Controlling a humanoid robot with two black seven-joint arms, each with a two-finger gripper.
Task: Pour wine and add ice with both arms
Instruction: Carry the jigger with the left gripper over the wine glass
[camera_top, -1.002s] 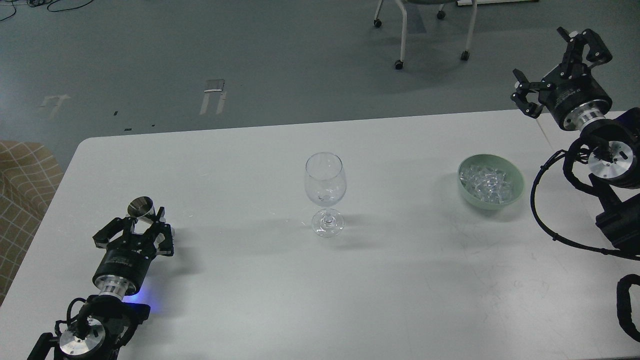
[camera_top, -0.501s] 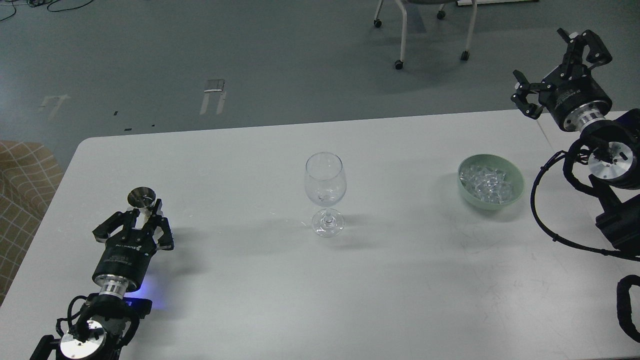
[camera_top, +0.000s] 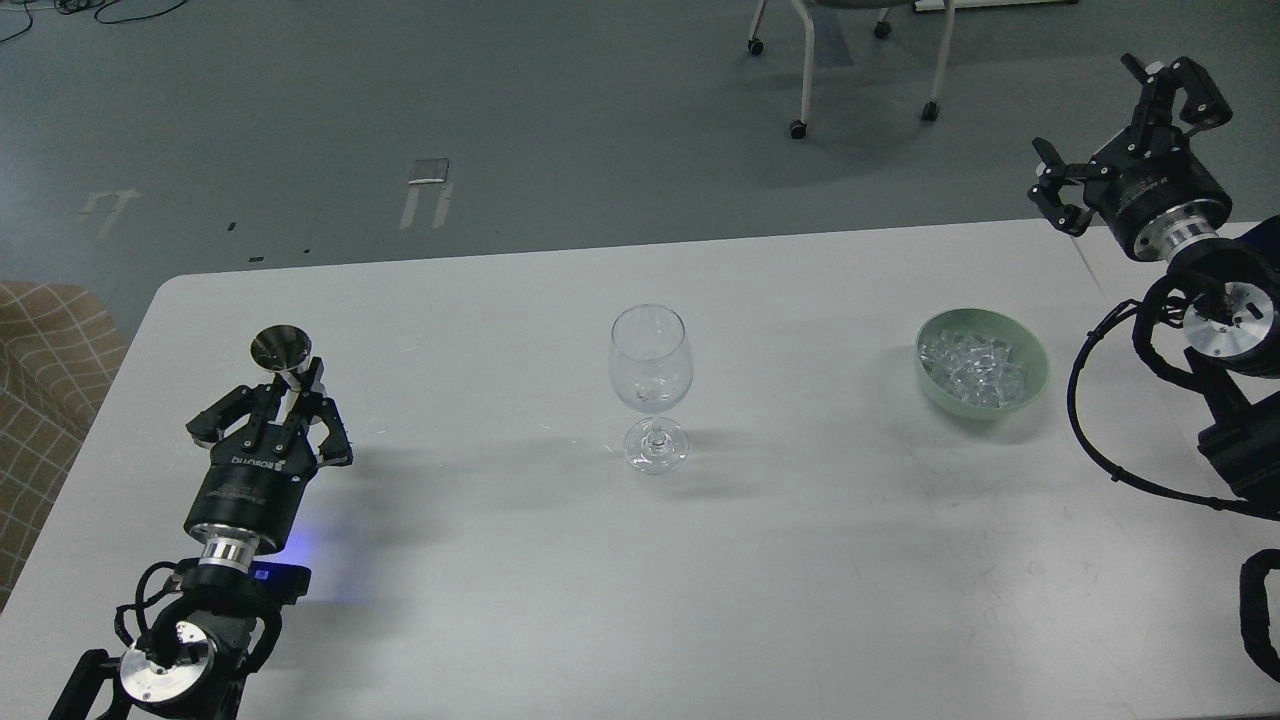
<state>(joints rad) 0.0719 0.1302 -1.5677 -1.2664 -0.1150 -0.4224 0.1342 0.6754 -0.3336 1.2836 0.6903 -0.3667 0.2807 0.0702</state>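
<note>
A white tabletop (camera_top: 500, 560) fills most of what I see, with a rounded corner far off to the side of my left hand. Faint scuffs mark it toward my right hand. Beyond its far edge lies a grey floor (camera_top: 560, 110) with pale tape marks (camera_top: 428, 190) stuck to it. A chair on castors (camera_top: 850, 70) stands on that floor, only its white legs and dark wheels showing. Outside my left hand, at the tabletop's edge, sits something upholstered in tan check fabric (camera_top: 45, 400). Dark cables (camera_top: 90, 10) trail across the floor's far corner.
</note>
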